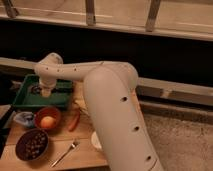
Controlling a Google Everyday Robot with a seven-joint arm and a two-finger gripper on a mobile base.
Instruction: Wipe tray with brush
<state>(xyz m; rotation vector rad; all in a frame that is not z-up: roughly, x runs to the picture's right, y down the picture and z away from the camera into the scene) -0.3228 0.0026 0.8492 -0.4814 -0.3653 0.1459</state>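
Note:
The green tray [60, 98] lies at the back left of the wooden table. My white arm reaches left across the table, and the gripper [45, 91] hangs down over the middle of the tray, well above the floor of the tray. A small greyish, shiny shape [34, 90] shows just left of the gripper; it may be the brush head. The black handle shows right of the gripper, but I cannot tell whether the gripper holds the brush.
In front of the tray stand an orange bowl [47, 120] with a round yellow item, a dark bowl [32, 144] of nuts, and a blue object [22, 118]. A red pepper [75, 121], a silver fork [65, 153] and a white cup [96, 142] lie nearer. The arm's large link covers the table's right side.

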